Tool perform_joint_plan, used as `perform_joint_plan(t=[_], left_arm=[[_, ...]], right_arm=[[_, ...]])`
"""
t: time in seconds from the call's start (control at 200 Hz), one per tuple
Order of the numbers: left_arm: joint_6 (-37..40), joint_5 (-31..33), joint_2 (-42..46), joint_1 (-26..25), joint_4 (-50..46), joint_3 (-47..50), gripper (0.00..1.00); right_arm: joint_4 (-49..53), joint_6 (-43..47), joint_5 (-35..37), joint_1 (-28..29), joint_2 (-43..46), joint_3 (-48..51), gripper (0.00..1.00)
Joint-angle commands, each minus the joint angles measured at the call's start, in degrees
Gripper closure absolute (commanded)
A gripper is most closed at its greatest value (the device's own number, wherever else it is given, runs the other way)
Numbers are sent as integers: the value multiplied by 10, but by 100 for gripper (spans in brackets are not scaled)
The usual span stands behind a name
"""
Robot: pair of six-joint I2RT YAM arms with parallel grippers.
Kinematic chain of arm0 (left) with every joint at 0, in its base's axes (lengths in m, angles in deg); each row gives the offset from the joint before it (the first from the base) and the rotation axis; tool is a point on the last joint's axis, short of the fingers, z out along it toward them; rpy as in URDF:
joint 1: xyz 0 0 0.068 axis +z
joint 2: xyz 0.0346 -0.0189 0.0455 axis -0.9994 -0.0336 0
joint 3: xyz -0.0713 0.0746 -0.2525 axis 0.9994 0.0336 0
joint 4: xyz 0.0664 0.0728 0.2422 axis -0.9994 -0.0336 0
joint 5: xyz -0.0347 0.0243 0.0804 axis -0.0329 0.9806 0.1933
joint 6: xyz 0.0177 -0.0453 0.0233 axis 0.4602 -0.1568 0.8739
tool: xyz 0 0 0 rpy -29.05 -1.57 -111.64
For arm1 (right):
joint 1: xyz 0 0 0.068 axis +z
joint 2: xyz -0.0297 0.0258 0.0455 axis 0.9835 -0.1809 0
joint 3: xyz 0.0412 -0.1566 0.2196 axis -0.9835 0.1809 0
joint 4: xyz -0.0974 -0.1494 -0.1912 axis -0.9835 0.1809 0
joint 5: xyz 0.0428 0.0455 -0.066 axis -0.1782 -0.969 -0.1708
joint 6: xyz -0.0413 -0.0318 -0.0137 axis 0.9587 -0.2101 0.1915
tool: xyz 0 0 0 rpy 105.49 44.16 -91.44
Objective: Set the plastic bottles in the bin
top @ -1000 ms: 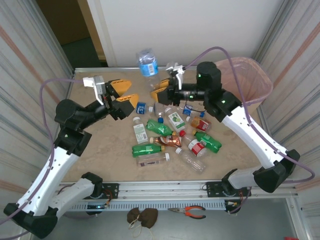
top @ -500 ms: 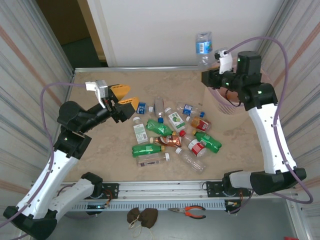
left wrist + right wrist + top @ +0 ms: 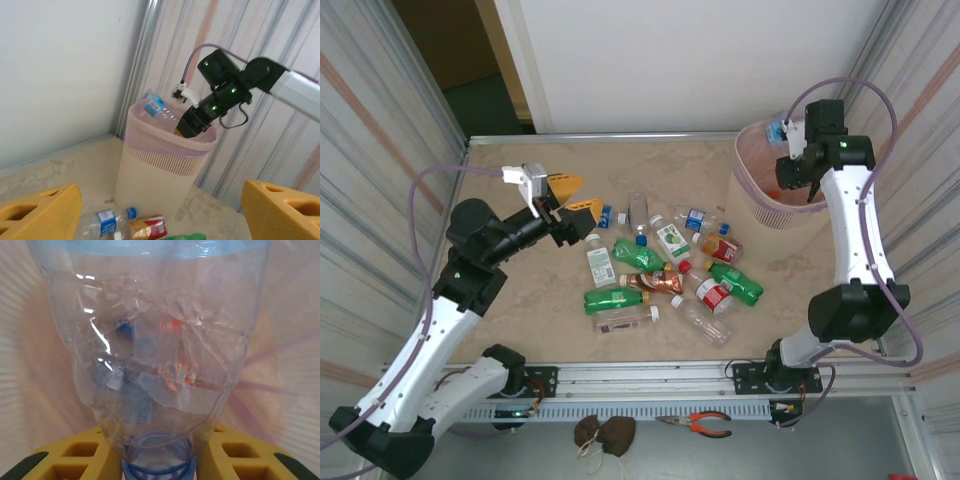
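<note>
Several plastic bottles [image 3: 660, 265], clear, green and amber, lie in a loose pile mid-table. The beige perforated bin [image 3: 760, 205] with its pink liner stands at the back right; in the left wrist view the bin [image 3: 160, 170] is straight ahead. My right gripper [image 3: 786, 165] reaches down inside the bin's mouth, shut on a clear blue-labelled bottle [image 3: 777, 130] that pokes above the rim. In the right wrist view that bottle [image 3: 155, 340] is clamped at its blue neck in the right gripper [image 3: 160, 462]. My left gripper [image 3: 575, 195] hovers open, left of the pile, holding nothing.
A clear blue-labelled bottle [image 3: 107, 222] and a red-labelled one [image 3: 150, 227] lie at the bin's foot. Corrugated panels wall both sides of the table. Bare tabletop [image 3: 520, 300] lies left of the pile. Orange-handled pliers [image 3: 695, 423] lie below the front rail.
My right arm swung from the back middle of the table to the right with the bottle and lowered it into the bin's mouth. The left gripper shifted slightly toward the pile.
</note>
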State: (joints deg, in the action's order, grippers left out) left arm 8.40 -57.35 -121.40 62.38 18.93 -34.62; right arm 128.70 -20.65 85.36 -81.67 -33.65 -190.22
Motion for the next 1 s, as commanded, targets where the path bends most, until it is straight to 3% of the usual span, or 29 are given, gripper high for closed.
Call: perform_joint_plan(t=[0.0, 0.195, 0.656, 0.997], left_arm=[[72, 30, -16, -3, -63, -11, 17], [138, 39, -55, -1, -109, -17, 16], [160, 30, -99, 13, -98, 21, 15], [146, 55, -129, 20, -114, 20, 16]], right_arm=[[42, 36, 64, -28, -21, -15, 64], [42, 66, 116, -42, -63, 0, 61], [-12, 94, 194, -53, -167, 30, 58], [-11, 87, 181, -49, -138, 36, 36]])
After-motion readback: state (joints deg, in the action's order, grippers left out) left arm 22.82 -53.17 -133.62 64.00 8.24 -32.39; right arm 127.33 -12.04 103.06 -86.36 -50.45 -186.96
